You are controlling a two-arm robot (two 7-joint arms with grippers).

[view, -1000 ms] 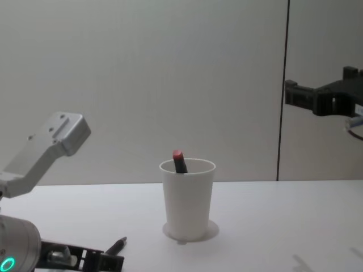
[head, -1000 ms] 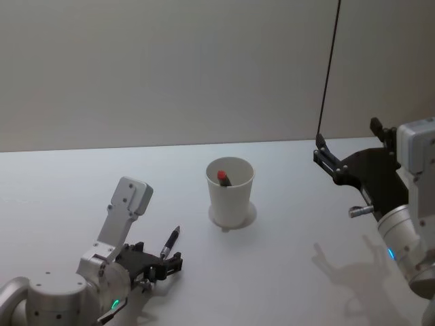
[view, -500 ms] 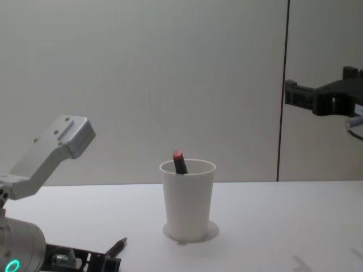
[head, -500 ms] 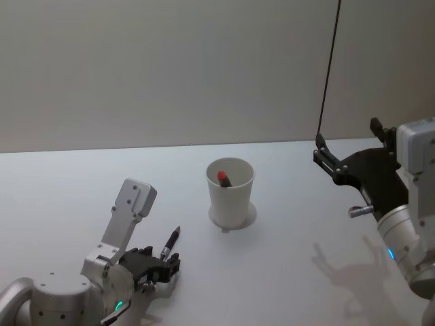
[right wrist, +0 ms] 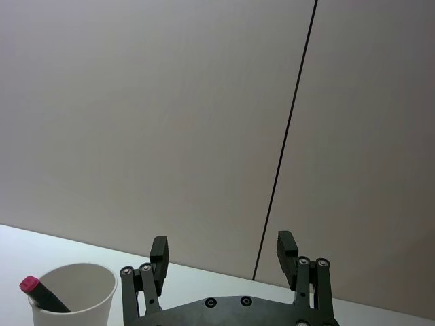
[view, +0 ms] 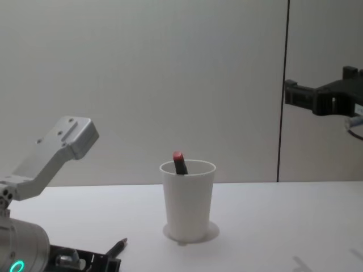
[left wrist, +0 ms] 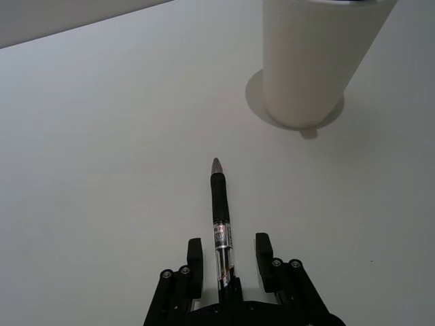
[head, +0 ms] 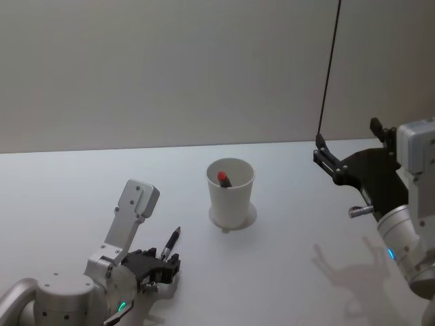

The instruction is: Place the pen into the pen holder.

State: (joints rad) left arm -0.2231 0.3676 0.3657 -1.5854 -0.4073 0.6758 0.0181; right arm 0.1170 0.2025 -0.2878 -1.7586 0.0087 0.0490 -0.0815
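Since a moment ago my left arm has shifted a bit. My left gripper (left wrist: 229, 246) now sits a little lower and closer to me, down at the table (head: 306, 272). The pen (left wrist: 219, 210) has not moved.

My left gripper is open. One of its fingers (left wrist: 195, 261) is on each side of the back end of the pen, with a small gap on both sides. So it is around the pen but does not hold it yet. The pen lies flat on the table, and its tip points away from me, toward the cup (head: 230, 193).

The cup stands upright a bit farther off, near the pen but not touching it. A red-topped stick (head: 221, 176) already leans inside it.

My right gripper (right wrist: 223, 246) is open too. It holds nothing and is parked up high, well apart from the cup, on my right side.

I think I am at the grabbing step. Next I should close my left fingers on the pen, softly and straight, so it does not roll away. Then I should lift it, tip it up, bring it over the cup's open top, and let go. I must take care not to bump the cup.
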